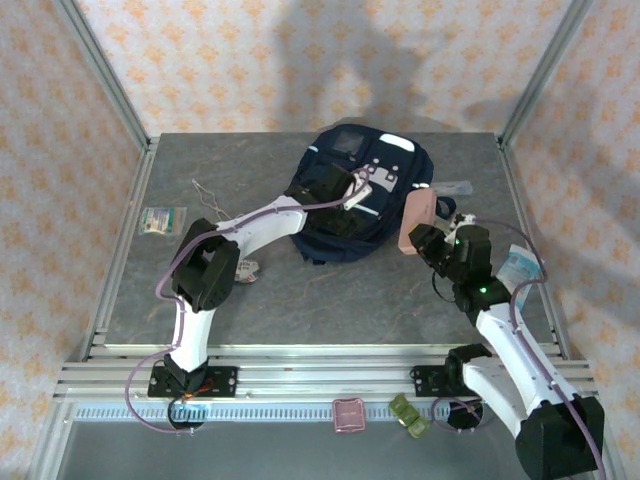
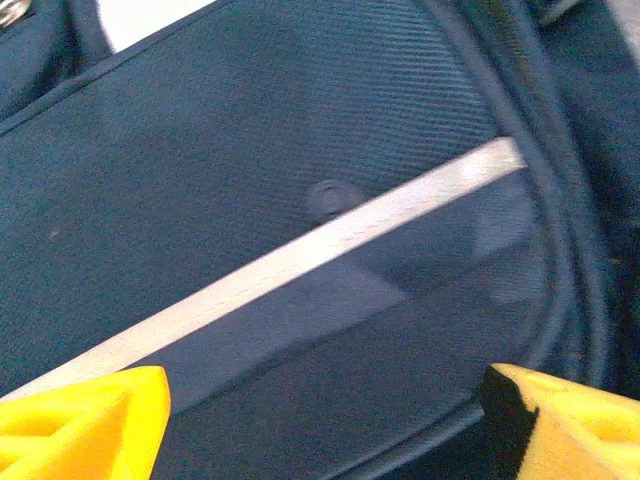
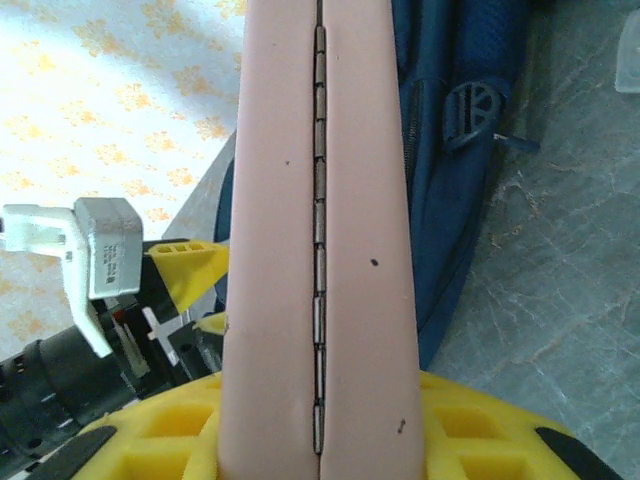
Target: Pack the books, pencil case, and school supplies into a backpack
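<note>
Your right gripper clenched on the smooth pink pencil case, metal hinge running up frame centre, woven navy backpack just behind it, your left gripper released, yellow fingers spread over the pale grey stripe.

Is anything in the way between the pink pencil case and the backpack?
Nothing lies between them: the pencil case, held in the right hand, is right beside the backpack. The open left hand is over the backpack's front, though.
</note>
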`<state>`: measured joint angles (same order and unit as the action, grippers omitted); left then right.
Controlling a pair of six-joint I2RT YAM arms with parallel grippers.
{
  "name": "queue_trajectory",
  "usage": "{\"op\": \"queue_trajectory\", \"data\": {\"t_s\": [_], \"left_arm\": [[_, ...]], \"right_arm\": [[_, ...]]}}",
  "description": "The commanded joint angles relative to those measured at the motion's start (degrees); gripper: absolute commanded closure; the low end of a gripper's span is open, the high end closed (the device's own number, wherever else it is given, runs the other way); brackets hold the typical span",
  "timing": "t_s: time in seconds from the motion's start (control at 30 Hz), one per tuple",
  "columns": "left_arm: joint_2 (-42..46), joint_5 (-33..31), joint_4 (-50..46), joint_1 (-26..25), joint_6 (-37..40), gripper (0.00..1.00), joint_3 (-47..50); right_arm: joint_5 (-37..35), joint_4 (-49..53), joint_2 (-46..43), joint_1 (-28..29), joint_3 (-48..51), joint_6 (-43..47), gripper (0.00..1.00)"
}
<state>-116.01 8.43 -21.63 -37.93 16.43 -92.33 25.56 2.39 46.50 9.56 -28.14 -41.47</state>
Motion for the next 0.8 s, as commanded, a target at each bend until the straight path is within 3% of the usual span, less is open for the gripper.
{"op": "queue_trajectory", "data": {"t_s": [0.0, 0.17, 0.4, 0.77], "left_arm": [[3.24, 3.77, 0.49, -0.34, 4.56, 0.15, 2.84], [6.02, 3.63, 4.78, -1.61, 5.99, 0.11, 8.55], [3.18, -8.34, 10.96, -2.25, 6.71, 0.18, 8.77], [-2.47, -6.82, 11.54, -2.75, 10.56, 0.14, 5.88]], "right_arm": [[1.1, -3.73, -0.14, -0.16, 0.14, -0.71, 0.81], [2.1, -5.09, 0.76, -0.18, 0.8, -1.15, 0.81], [3.63, -6.79, 0.22, -0.2, 1.78, -2.57, 0.82], [3.62, -6.61, -0.75, -0.18, 2.13, -2.83, 0.82]]}}
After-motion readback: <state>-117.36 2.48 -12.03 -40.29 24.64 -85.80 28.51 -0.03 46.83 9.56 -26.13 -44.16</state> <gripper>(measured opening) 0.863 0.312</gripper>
